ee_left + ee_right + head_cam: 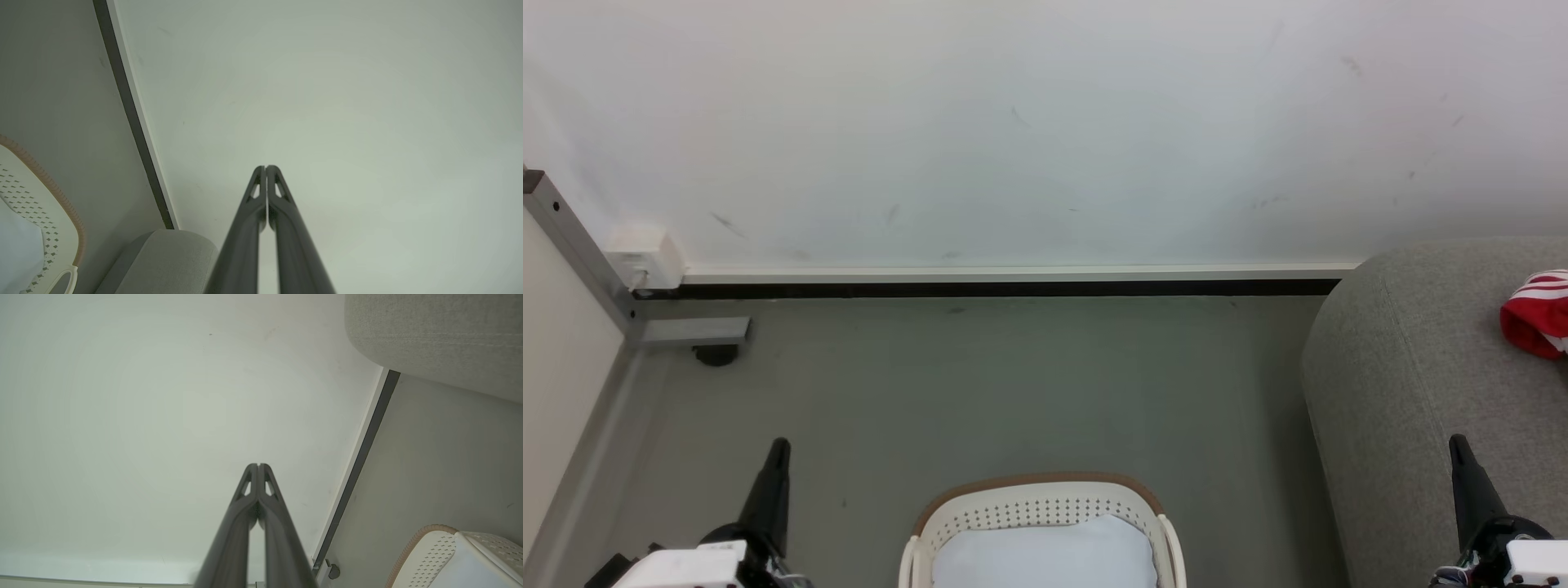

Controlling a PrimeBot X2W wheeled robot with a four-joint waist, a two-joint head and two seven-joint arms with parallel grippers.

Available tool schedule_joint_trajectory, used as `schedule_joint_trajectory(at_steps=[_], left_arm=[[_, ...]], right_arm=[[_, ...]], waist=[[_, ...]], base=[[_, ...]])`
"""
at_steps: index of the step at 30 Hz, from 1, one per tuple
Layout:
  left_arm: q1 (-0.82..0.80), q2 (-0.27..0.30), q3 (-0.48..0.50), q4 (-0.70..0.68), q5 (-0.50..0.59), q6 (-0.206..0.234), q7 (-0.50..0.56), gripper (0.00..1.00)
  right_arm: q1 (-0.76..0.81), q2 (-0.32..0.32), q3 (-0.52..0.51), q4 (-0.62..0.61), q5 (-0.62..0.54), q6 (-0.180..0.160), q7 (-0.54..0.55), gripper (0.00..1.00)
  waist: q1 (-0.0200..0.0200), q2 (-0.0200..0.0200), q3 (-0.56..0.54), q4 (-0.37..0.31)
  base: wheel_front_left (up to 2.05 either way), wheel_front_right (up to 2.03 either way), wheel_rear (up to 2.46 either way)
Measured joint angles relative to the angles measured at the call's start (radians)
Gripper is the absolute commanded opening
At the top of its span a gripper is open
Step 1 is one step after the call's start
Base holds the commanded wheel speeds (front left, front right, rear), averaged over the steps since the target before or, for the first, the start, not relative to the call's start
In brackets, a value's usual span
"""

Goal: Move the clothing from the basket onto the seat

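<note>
risk: something pale (1045,555) is lying in the basket (1037,483). can't tell if it is cloth or a liner, and no red is showing in there. if the run is treating that as done, it is maybe stopping with a piece unmoved. if an arm is going in as it is, the pressed-together fingers are likely just poking the pale stuff or catching the perforated wall and tipping the basket.

other risk: the right fingers are showing against the seat (1405,367), so a swing toward the basket is maybe dragging on the upholstery.

the clothing (1539,314), red with white stripes, is lying on the seat beyond and to the right of the right fingertips, well apart from them, cut by the frame edge.

pose: left gripper (778,447) and right gripper (1459,441) are both hanging low, pointing at the wall (1045,122), fingers pressed together, holding nothing. the basket is sitting between the two finger pairs, nearer the robot than the tips, touching neither.
</note>
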Motion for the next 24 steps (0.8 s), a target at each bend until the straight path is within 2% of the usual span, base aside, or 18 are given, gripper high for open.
schedule_joint_trajectory(at_steps=[24], left_arm=[[0.000, 0.000, 0.000, 0.000, 0.000, 0.000, 0.000, 0.00]], right_arm=[[0.000, 0.000, 0.000, 0.000, 0.000, 0.000, 0.000, 0.00]], waist=[[0.0000, 0.0000, 0.000, 0.000]], base=[[0.00, 0.00, 0.00]])
